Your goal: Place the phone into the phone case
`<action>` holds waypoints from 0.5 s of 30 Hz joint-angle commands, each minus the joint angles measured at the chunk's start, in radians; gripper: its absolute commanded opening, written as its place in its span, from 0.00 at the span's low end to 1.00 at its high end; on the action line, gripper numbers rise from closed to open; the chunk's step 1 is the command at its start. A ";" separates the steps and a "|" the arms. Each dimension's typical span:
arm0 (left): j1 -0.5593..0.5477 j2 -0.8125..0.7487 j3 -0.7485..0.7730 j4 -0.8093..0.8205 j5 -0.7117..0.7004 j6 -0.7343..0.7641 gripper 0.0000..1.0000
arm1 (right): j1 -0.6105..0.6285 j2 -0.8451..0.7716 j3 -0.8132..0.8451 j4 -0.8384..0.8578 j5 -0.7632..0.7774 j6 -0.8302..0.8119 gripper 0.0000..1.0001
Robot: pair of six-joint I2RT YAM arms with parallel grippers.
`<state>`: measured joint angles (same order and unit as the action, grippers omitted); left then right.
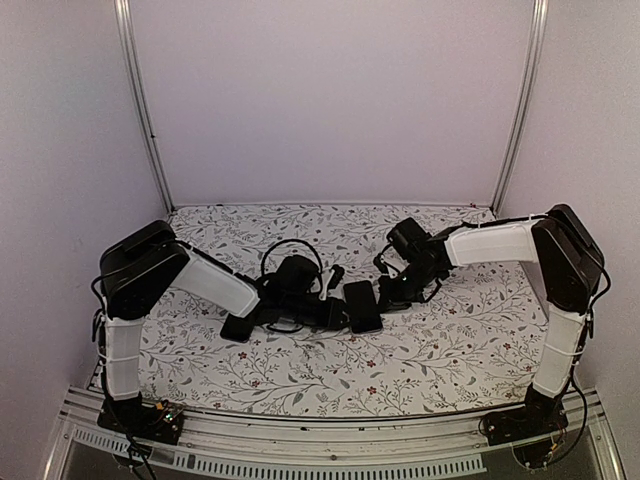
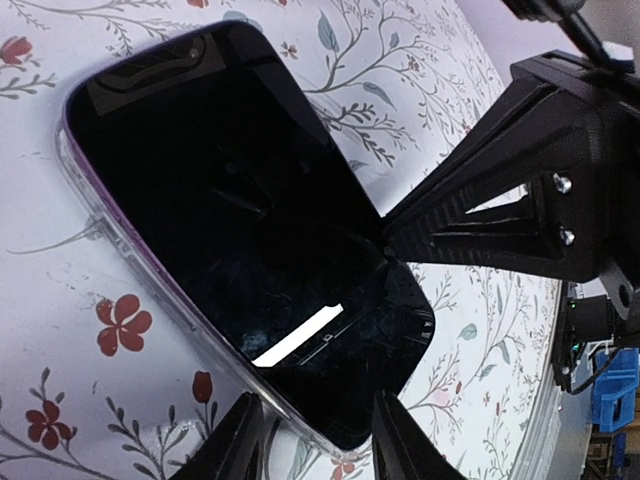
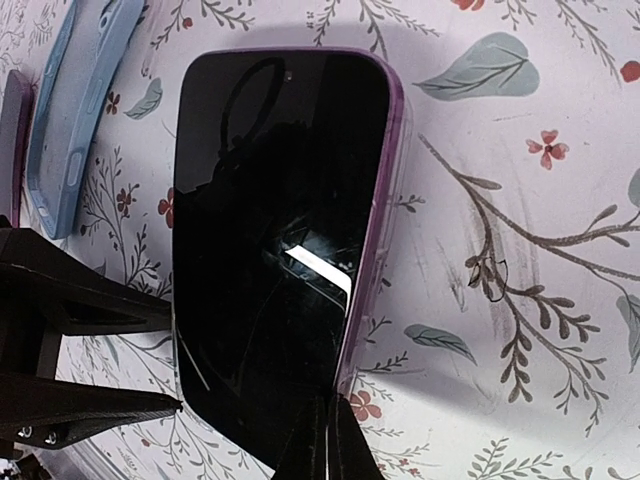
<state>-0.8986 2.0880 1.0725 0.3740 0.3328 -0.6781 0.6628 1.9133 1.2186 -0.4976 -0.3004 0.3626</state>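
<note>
The phone (image 1: 362,306) lies screen up in a clear purple-tinted case (image 3: 384,200) at the middle of the floral table. In the left wrist view the phone (image 2: 230,220) fills the frame and the case rim (image 2: 100,225) shows along its left edge. My left gripper (image 2: 318,450) is open, its fingers either side of the phone's near corner. My right gripper (image 3: 327,445) is shut and empty, its tips on the phone's near edge by the case rim. The phone (image 3: 265,250) reflects a ceiling light. Whether it is fully seated I cannot tell.
A light blue phone case (image 3: 85,100) lies on the table beyond the phone, with a dark red object (image 3: 12,120) beside it. My right gripper's black fingers (image 2: 500,210) reach in from the right in the left wrist view. White walls enclose the table (image 1: 450,340).
</note>
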 commanded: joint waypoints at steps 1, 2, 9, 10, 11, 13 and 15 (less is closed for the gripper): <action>-0.013 0.053 0.045 -0.046 0.024 0.026 0.38 | 0.039 0.068 -0.002 0.041 -0.034 0.004 0.00; -0.013 0.054 0.047 -0.048 0.025 0.027 0.38 | 0.040 0.074 -0.005 0.042 -0.038 0.008 0.00; -0.014 0.069 0.066 -0.059 0.038 0.032 0.38 | 0.100 0.109 -0.014 0.060 -0.051 0.027 0.00; -0.014 0.070 0.068 -0.060 0.039 0.033 0.38 | 0.107 0.110 -0.016 0.063 -0.055 0.032 0.00; -0.014 0.072 0.070 -0.062 0.039 0.034 0.38 | 0.113 0.109 -0.019 0.065 -0.055 0.038 0.00; -0.014 0.073 0.072 -0.065 0.041 0.033 0.38 | 0.125 0.108 -0.031 0.065 -0.049 0.046 0.00; -0.014 0.075 0.074 -0.065 0.042 0.032 0.38 | 0.141 0.110 -0.042 0.061 -0.041 0.051 0.00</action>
<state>-0.8928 2.0949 1.1160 0.2958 0.3519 -0.6727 0.6842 1.9190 1.2240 -0.4999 -0.2600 0.3985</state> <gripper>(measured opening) 0.385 0.005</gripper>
